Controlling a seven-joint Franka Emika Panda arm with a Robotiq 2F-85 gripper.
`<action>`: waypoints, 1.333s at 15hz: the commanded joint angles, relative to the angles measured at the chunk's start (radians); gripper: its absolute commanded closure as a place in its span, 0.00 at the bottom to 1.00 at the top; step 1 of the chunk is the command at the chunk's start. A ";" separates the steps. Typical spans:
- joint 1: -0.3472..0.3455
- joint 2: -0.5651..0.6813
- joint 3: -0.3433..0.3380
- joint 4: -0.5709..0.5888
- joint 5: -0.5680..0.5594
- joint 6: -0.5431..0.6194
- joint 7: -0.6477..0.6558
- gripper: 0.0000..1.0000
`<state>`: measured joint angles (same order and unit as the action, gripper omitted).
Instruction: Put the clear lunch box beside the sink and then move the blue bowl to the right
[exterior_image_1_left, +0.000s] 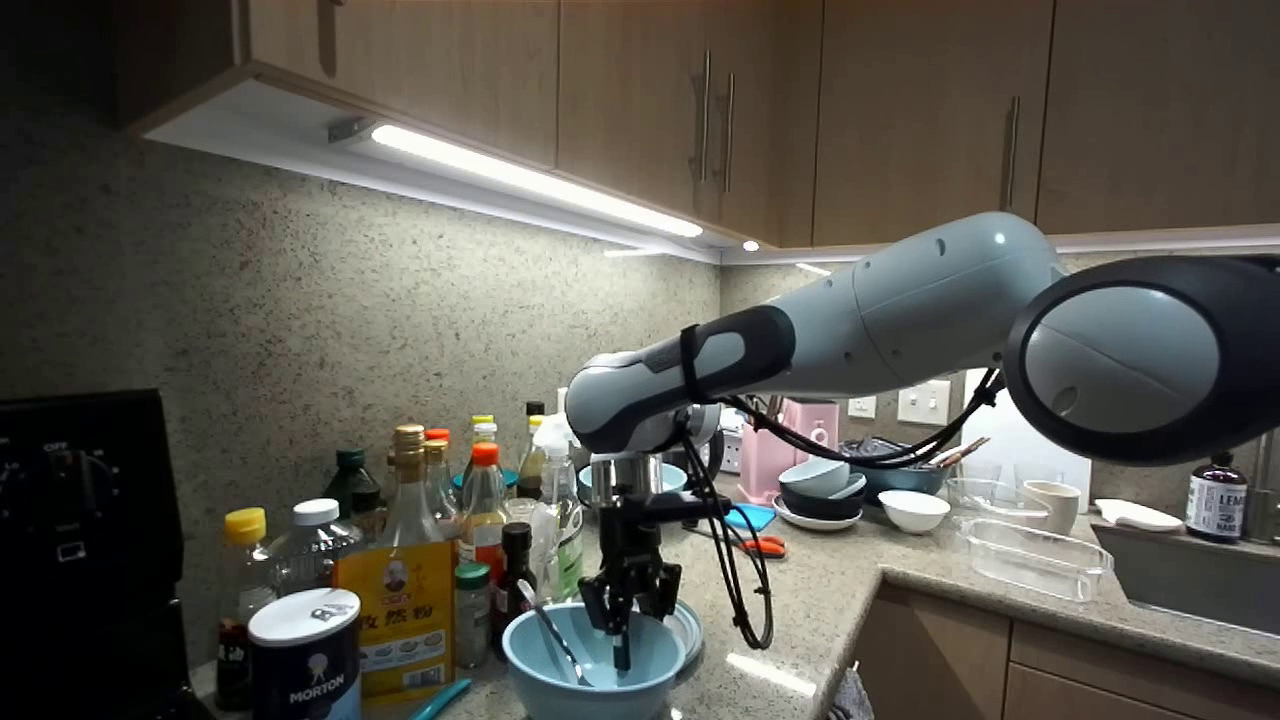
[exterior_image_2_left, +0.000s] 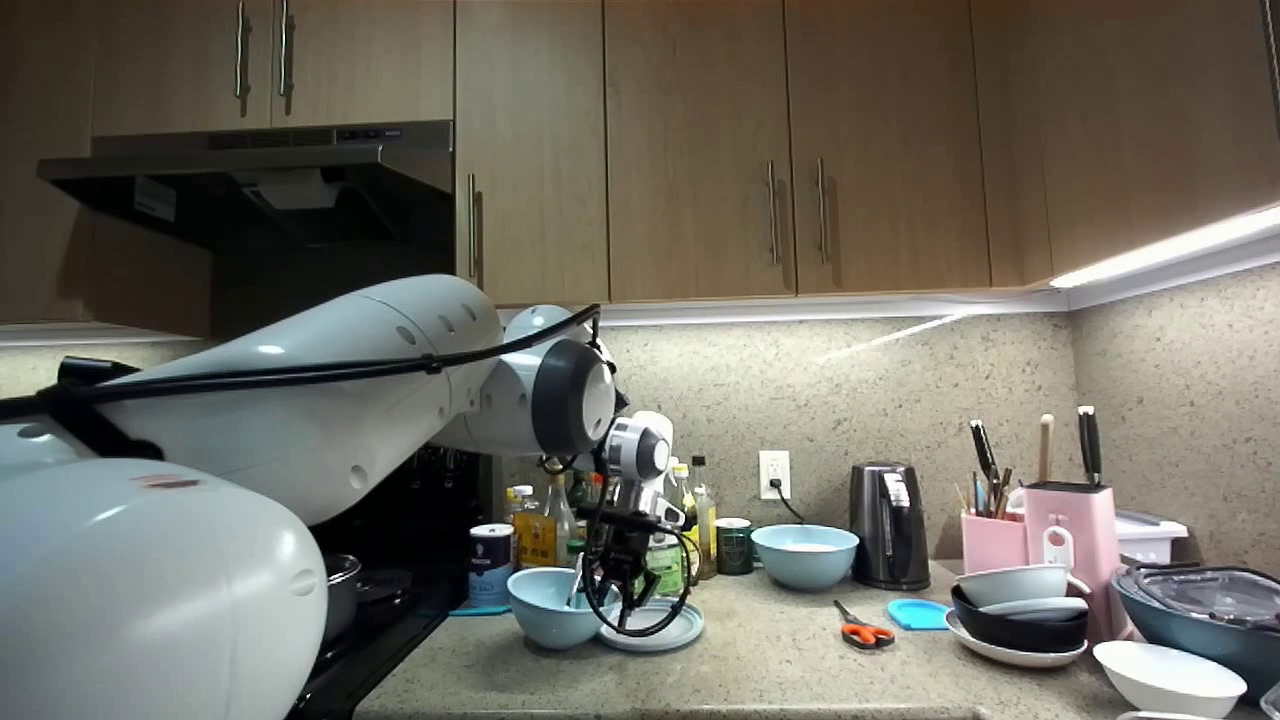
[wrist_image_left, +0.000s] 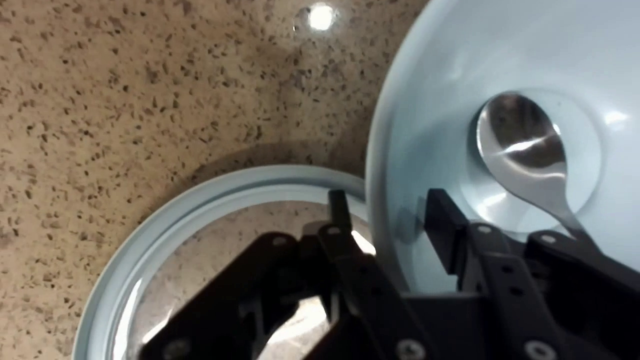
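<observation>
The blue bowl (exterior_image_1_left: 590, 695) stands on the counter with a metal spoon (wrist_image_left: 525, 145) in it. It also shows in an exterior view (exterior_image_2_left: 550, 625) and in the wrist view (wrist_image_left: 500, 60). My gripper (wrist_image_left: 390, 215) is open and straddles the bowl's rim, with one finger inside the bowl and one outside, over a clear lid. A gap shows between each finger and the wall. The gripper also shows low over the bowl in both exterior views (exterior_image_1_left: 630, 630) (exterior_image_2_left: 630, 595). The clear lunch box (exterior_image_1_left: 1035, 565) sits on the counter beside the sink (exterior_image_1_left: 1180, 570).
The blue-rimmed lid (wrist_image_left: 107, 290) lies against the bowl's side. Bottles and a salt can (exterior_image_1_left: 305, 660) crowd behind and beside the bowl. A second blue bowl (exterior_image_2_left: 805, 560), a kettle (exterior_image_2_left: 890, 530), scissors (exterior_image_2_left: 866, 634) and stacked dishes (exterior_image_2_left: 1020, 620) stand further along the counter.
</observation>
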<state>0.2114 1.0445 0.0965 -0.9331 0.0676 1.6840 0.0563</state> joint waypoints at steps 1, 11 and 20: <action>0.018 -0.022 -0.029 0.005 -0.045 0.003 0.005 0.87; 0.043 -0.171 -0.109 -0.134 -0.113 0.078 0.046 0.94; -0.020 -0.369 -0.114 -0.485 -0.103 0.275 0.057 0.94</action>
<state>0.2185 0.7994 -0.0401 -1.2278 -0.0277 1.8817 0.0815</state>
